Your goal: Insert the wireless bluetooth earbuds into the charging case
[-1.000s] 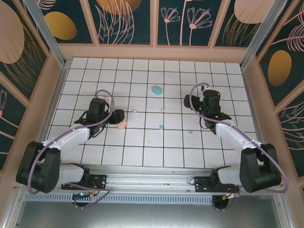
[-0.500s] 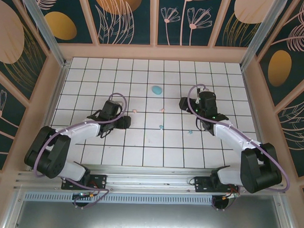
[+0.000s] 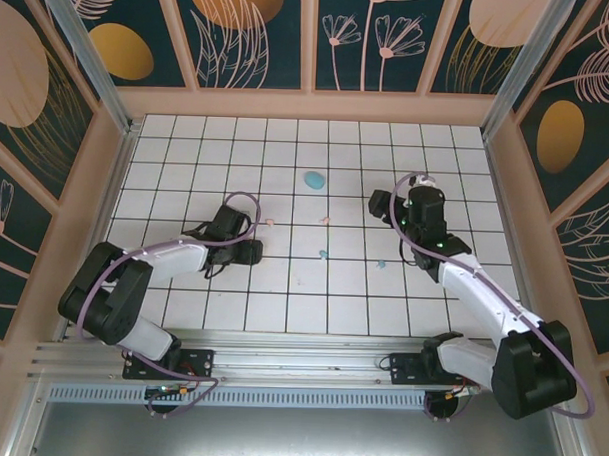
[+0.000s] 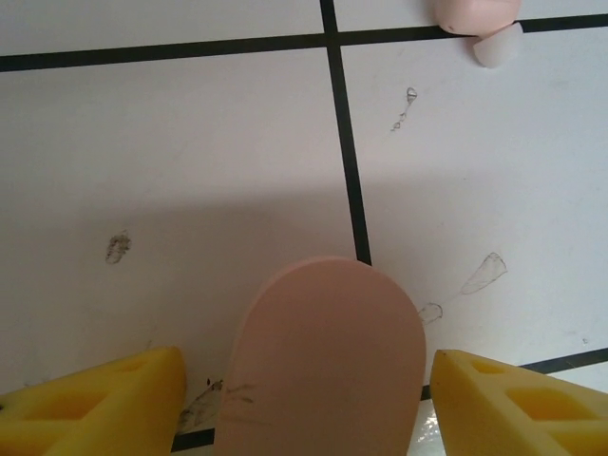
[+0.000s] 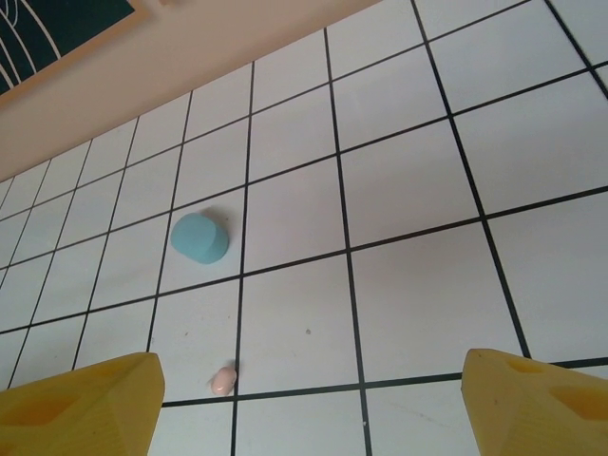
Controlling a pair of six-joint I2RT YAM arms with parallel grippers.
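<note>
Top view: pink earbuds (image 3: 271, 224) and teal earbuds (image 3: 324, 254) lay loose on the worktop (image 3: 282, 297), on the near side of the blue case (image 3: 313, 178); none were inserted. Left wrist: the left jaws were released, straddling the pink case (image 4: 328, 361). Right wrist: the right jaws were released and empty, short of the blue case.

Work surface: flat counter (image 3: 286, 177) of square white tiles w/ thin black grout lines, grid running L–R and front–back. Perimeter: peach-coloured wooden frame (image 3: 309, 105) borders the counter at back and both sides. Above frame: dark teal wall panels (image 3: 335, 69), printed w/ peach line-drawn flowers, leaves and orange ovals, separated by peach battens. Two bare aluminium posts (image 3: 85, 55) slant up from the back corners. Near edge: aluminium rail (image 3: 299, 373) across the full width; grey sheet-metal tray (image 3: 297, 438) below it. Left wrist view: faint grey scuff marks (image 4: 118, 247) on tiles, both sides of one grout line.
</note>
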